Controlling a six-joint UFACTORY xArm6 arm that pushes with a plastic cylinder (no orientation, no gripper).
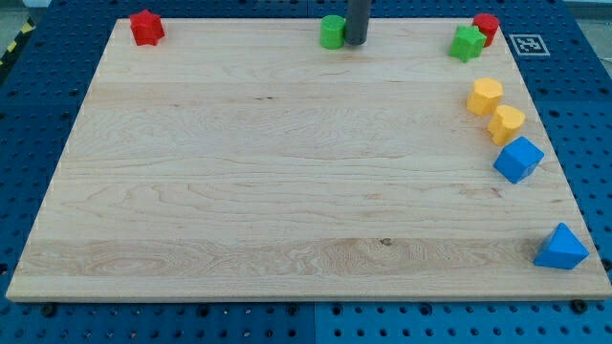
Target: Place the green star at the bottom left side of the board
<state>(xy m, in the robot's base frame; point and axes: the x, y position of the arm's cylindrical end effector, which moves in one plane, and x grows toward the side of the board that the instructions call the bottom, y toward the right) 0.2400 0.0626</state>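
Eight blocks sit on the wooden surface (pixel 287 191); the green star (pixel 468 43) lies near the view's top right corner, touching a red block (pixel 487 27). No gripper exists on this arm: my tip (pixel 356 42) rests just right of a green cylinder (pixel 332 32) at the top edge, holding nothing.

A robotics laboratory bench: a pale wooden board (pixel 287 182) rests on a blue perforated table (pixel 583 105), a printed black-and-white fiducial marker (pixel 527 44) lies at the view's top right, and yellow-black hazard tape (pixel 13 46) marks the top-left edge.
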